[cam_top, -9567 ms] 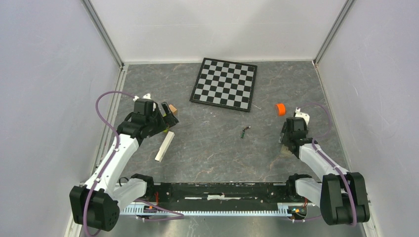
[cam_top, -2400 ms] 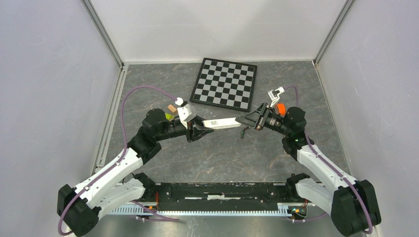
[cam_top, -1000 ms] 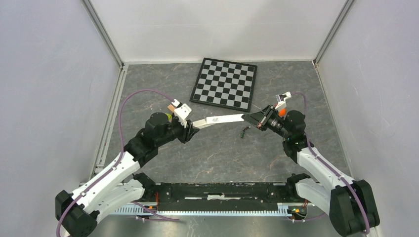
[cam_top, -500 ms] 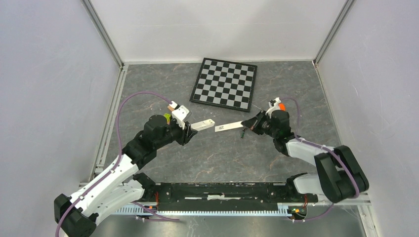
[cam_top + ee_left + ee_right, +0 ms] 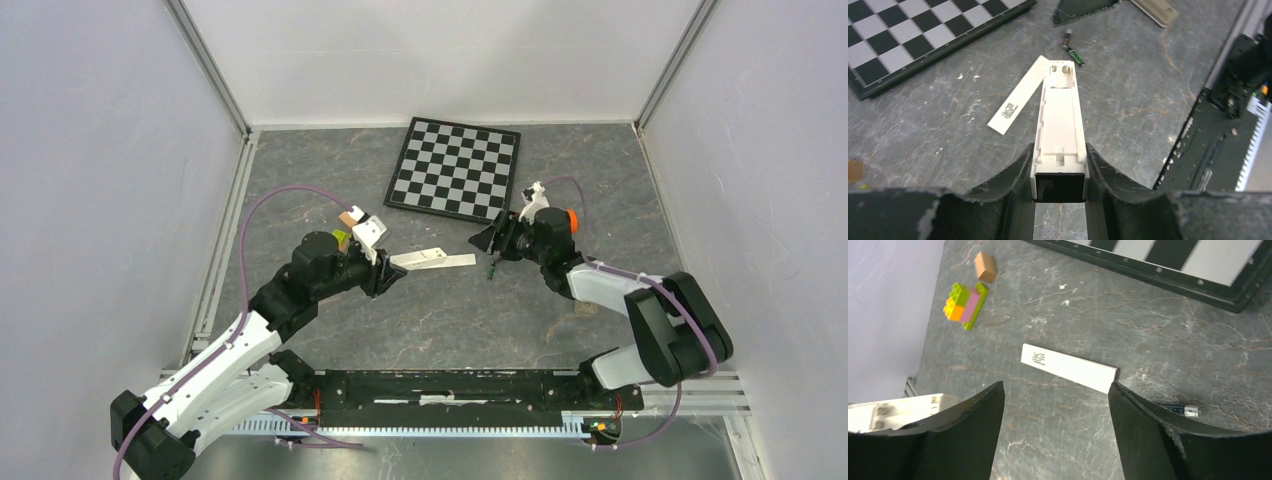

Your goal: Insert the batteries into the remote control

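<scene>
Now: remote control [image 5: 1059,125] is clamped back-up in the left gripper [image 5: 1058,150]; the right gripper [image 5: 1055,390] is spread, nothing held.
Matte white plastic shell is gripped at its sides; the oblong battery recess is exposed, with metal contacts at the far end. A flat white cover strip [image 5: 1018,100] is laid alongside on the grey marbled table [image 5: 1128,100], its print unreadable. Slim dark batteries [image 5: 1074,52] are seen on the table just beyond.

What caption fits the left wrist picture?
Left gripper grips the open remote control; its cover and batteries lie on the table.
</scene>
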`<state>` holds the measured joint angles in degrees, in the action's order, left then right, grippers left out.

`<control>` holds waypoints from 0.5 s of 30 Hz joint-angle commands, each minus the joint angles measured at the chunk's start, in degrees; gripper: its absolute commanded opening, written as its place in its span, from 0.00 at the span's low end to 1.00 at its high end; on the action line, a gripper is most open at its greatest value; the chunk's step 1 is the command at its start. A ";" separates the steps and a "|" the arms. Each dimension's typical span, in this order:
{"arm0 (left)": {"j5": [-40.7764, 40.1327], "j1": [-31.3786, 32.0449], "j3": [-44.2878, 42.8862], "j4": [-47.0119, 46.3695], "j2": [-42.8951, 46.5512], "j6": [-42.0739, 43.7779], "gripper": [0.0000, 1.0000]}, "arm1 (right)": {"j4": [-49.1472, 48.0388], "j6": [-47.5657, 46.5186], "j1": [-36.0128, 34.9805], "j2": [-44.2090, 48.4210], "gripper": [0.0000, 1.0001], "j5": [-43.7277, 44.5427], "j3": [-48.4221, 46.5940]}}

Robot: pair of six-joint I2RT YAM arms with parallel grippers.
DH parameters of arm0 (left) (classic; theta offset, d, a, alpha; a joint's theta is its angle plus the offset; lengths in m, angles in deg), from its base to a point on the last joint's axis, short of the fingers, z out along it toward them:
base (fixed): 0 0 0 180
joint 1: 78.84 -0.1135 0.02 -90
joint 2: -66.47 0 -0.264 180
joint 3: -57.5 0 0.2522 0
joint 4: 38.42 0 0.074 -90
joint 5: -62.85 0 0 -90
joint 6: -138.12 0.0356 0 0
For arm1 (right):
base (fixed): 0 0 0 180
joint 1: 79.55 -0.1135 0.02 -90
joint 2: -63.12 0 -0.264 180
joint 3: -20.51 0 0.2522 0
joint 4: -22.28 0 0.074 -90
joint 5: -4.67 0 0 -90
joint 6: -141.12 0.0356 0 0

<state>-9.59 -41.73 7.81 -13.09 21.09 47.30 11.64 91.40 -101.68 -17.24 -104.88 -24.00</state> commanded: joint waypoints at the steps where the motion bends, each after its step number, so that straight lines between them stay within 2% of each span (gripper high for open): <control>1: 9.08 0.08 -3.06 -3.23 0.18 5.20 0.02 | 4.08 -9.76 -0.07 7.42 0.83 -11.76 -3.69; 6: 22.76 0.08 -6.66 -0.41 -1.07 14.82 0.02 | -3.25 -10.46 -0.11 16.65 0.90 -28.22 -0.57; 10: 33.33 0.08 -7.04 -0.23 -1.16 19.91 0.02 | -9.52 -9.02 -1.27 22.08 0.93 -35.65 1.74; 12: 36.74 0.08 -5.75 -1.64 -0.99 21.55 0.02 | -9.69 -12.97 -3.53 25.23 0.94 -36.73 3.01; 15: 38.15 0.10 -6.98 -1.10 -2.49 21.54 0.02 | -1.56 -25.98 -8.18 28.16 0.95 -36.08 1.96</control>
<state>20.16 -41.73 2.85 -12.60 19.67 63.74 6.37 79.75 -105.31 7.90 -136.29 -22.01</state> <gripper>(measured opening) 0.411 0.946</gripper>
